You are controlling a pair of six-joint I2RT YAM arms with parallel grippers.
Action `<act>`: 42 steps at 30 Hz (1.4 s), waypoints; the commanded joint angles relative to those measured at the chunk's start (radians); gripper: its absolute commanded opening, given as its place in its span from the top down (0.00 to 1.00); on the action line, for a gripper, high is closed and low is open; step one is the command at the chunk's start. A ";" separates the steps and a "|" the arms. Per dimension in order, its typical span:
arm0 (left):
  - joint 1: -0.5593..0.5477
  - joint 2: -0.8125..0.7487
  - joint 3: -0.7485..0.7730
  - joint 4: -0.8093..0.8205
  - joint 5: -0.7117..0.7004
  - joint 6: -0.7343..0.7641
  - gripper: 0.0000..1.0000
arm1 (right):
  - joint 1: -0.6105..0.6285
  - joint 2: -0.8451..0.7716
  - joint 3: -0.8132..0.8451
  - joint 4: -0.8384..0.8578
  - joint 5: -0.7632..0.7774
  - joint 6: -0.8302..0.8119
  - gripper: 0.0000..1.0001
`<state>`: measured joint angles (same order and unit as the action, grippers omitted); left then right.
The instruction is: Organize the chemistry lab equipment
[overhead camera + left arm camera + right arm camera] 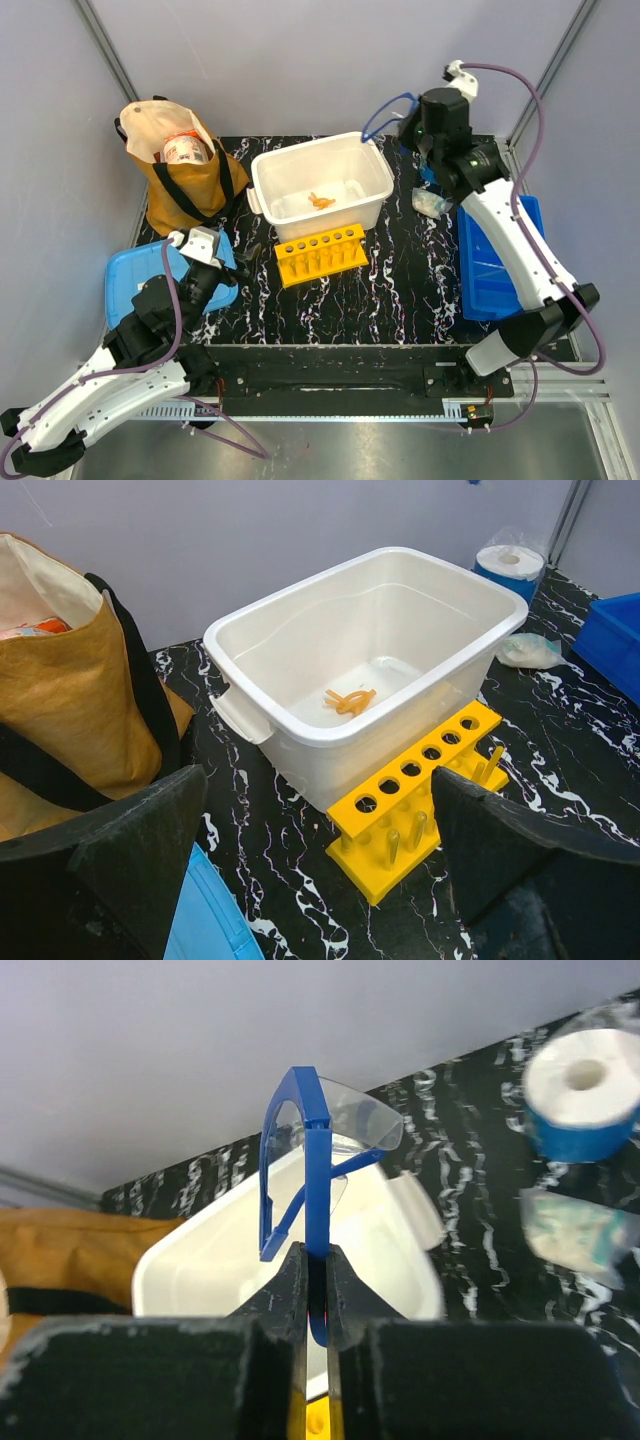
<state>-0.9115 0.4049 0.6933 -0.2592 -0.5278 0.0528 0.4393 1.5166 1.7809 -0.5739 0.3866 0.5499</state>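
Observation:
My right gripper is shut on the blue frame of the clear safety glasses. It holds them in the air at the far right of the white tub. From above, the glasses hang beside the right gripper, past the tub's back right corner. A small yellow-orange knotted piece lies on the tub floor. A small clear packet lies on the table right of the tub. My left gripper stands open and holds nothing, high over the table, facing the yellow rack.
A brown cloth bag stands at the back left. A blue lid lies under the left arm. A blue bin sits at the right edge. A white roll with a blue band stands behind the packet.

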 commanded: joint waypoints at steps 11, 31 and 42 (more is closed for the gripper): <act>0.000 -0.011 -0.005 0.048 -0.028 0.012 0.01 | 0.101 0.349 0.092 0.117 -0.270 0.238 1.00; 0.000 -0.011 -0.009 0.052 -0.023 0.013 0.01 | 0.113 0.757 0.253 0.160 -0.246 0.337 0.99; -0.001 -0.008 -0.011 0.054 -0.023 0.015 0.01 | 0.116 0.798 0.278 0.138 -0.200 0.328 0.80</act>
<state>-0.9115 0.4000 0.6930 -0.2588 -0.5312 0.0536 0.5438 2.2982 1.9968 -0.4423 0.1387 0.8726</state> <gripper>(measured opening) 0.988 0.157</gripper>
